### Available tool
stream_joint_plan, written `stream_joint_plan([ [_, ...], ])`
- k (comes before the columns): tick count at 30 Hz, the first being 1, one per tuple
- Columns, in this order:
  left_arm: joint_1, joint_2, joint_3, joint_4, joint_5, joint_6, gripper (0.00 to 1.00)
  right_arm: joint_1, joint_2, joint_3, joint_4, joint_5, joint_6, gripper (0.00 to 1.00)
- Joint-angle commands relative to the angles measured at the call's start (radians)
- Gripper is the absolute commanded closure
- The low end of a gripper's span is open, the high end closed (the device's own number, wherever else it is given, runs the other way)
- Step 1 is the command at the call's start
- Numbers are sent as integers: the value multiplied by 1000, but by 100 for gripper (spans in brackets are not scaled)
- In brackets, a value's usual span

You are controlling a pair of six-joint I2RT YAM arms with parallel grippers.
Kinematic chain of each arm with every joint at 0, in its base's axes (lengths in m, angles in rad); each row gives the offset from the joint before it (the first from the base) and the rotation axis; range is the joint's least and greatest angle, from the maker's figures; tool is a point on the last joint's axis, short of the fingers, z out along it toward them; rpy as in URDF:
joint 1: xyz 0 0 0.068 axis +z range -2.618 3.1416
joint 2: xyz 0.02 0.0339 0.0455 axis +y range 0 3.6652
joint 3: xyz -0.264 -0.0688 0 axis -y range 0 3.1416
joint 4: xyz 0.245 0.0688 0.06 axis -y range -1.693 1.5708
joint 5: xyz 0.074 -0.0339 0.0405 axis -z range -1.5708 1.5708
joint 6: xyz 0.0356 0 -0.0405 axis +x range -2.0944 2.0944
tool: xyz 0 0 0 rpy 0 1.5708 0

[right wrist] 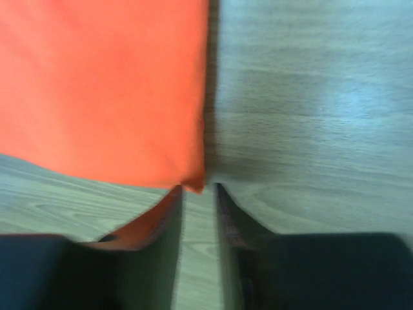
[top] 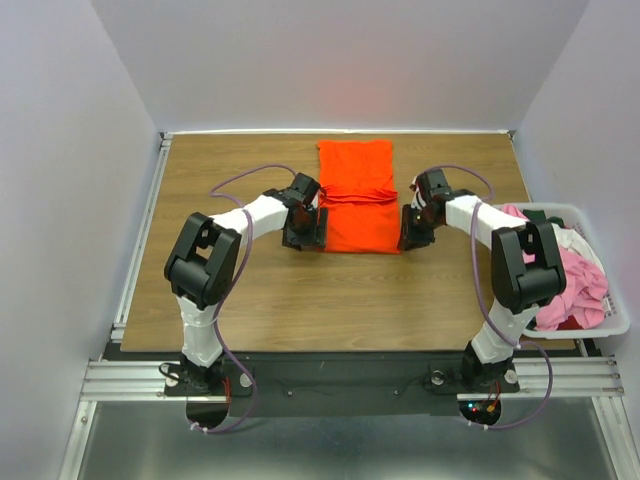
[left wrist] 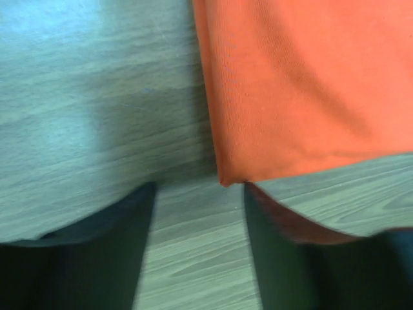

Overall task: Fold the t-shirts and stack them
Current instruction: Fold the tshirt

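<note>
The orange t-shirt [top: 358, 200] lies folded into a narrow rectangle at the table's far middle, with a bunched fold across it. My left gripper [top: 305, 240] sits at its near left corner and my right gripper [top: 412, 240] at its near right corner. In the left wrist view the shirt [left wrist: 303, 84] ends in a corner just ahead of the open, empty gripper [left wrist: 200, 188]. In the right wrist view the shirt [right wrist: 103, 84] has its corner at the tips of the gripper [right wrist: 199, 188], whose jaws stand narrowly apart with bare wood between them.
A white plastic bin [top: 604, 325] stands off the table's right edge, holding a pink shirt [top: 585, 280], a white one [top: 575, 240] and a dark green one [top: 535, 213]. The wooden table [top: 250, 300] has metal rails at its left and near edges.
</note>
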Motion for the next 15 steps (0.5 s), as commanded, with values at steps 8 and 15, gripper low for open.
stream_joint_plan([
  [8,16,-106,179,-176,-69,9,15,0,7,385,-90,-40,-29,48],
  [15,-10,-103,236,-130,34,-34,55,71,200,571,-89,-78,-1,52],
])
